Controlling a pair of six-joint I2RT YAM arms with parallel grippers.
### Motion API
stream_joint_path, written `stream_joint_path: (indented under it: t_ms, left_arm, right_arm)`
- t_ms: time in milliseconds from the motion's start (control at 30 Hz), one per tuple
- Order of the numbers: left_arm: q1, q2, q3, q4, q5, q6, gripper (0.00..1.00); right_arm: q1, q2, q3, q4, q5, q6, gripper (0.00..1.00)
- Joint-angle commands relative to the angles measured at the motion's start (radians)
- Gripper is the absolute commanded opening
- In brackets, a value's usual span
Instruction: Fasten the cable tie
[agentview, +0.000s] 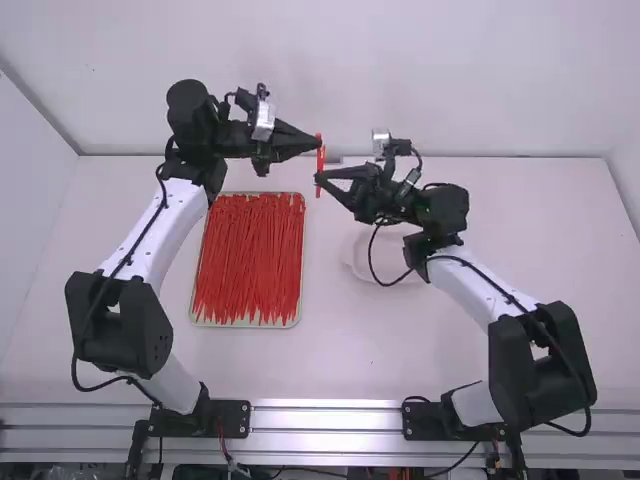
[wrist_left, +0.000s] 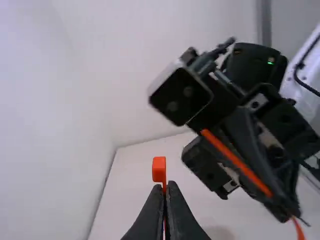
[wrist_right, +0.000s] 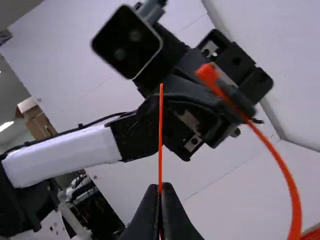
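A red cable tie (agentview: 319, 160) hangs in the air above the table, between both grippers. My left gripper (agentview: 313, 150) is shut on it just below its square head (wrist_left: 159, 169), which sticks out past the fingertips in the left wrist view, where that gripper (wrist_left: 164, 192) sits at the bottom edge. My right gripper (agentview: 320, 183) is shut on the thin tail (wrist_right: 160, 135), which rises straight out of its own tips (wrist_right: 160, 192). The strap (wrist_right: 285, 170) bends in a curve from the head (wrist_right: 206, 73) down and round.
A flat tray (agentview: 245, 323) piled with several red cable ties (agentview: 250, 255) lies on the white table under the left arm. The back wall stands close behind both grippers. A black cable (agentview: 372, 262) loops below the right wrist.
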Motion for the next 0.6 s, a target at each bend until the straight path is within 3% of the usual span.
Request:
stream_joint_path:
  t_ms: [0, 367, 567]
  left_arm:
    - [-0.008, -0.003, 0.014, 0.000, 0.058, 0.101, 0.01]
    - [-0.004, -0.003, 0.014, 0.032, 0.016, 0.090, 0.02]
    - [-0.005, -0.003, 0.014, 0.026, 0.016, 0.091, 0.02]
  right_arm:
    - [0.003, -0.003, 0.031, 0.003, 0.020, -0.003, 0.00]
    - [0.005, -0.003, 0.032, -0.050, 0.011, 0.047, 0.00]
    - [0.045, -0.003, 0.032, -0.050, 0.036, 0.047, 0.00]
